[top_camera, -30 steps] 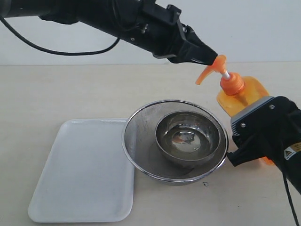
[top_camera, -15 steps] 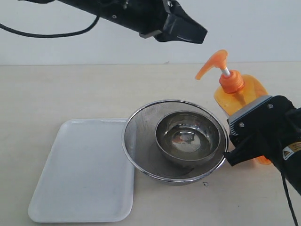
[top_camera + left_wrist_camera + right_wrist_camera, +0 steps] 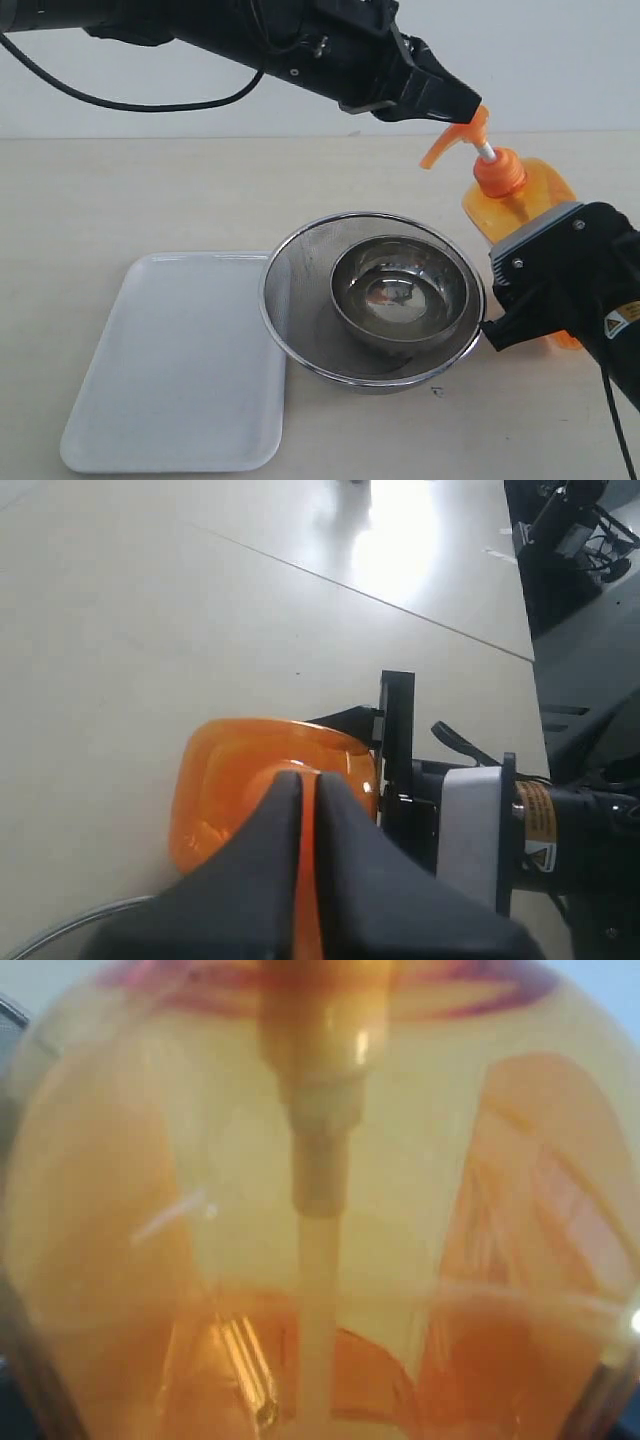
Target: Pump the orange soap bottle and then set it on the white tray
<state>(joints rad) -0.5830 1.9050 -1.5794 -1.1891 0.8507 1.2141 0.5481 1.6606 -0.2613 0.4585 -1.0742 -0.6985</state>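
A beige table (image 3: 150, 200) is seen from an outside camera. At the right, the orange soap bottle (image 3: 530, 195) leans slightly toward the middle of the table. Its lower body is hidden behind the black right gripper (image 3: 540, 265), whose jaws are clamped on the bottle's sides. The right wrist camera is filled by the translucent orange body, with the pale dip tube running down its centre. From the upper left, the black left arm reaches across to the bottle's top. The left gripper (image 3: 462, 103) rests on the top of the orange pump head (image 3: 452, 138). The left wrist camera shows its two fingers (image 3: 260, 830) drawn together, with only a thin slit between them and the orange bottle directly beneath. A short piece of white stem (image 3: 486, 152) shows between the pump head and the orange collar. The nozzle points down and to the left, toward the strainer's side. Just left of the bottle sits a round steel mesh strainer (image 3: 300, 290) with a shiny steel bowl (image 3: 450, 265) nested inside it. The white tray (image 3: 170, 370) lies flat at the lower left. Its right edge is tucked against the strainer's rim, and it is well apart from the bottle, with the strainer between them.
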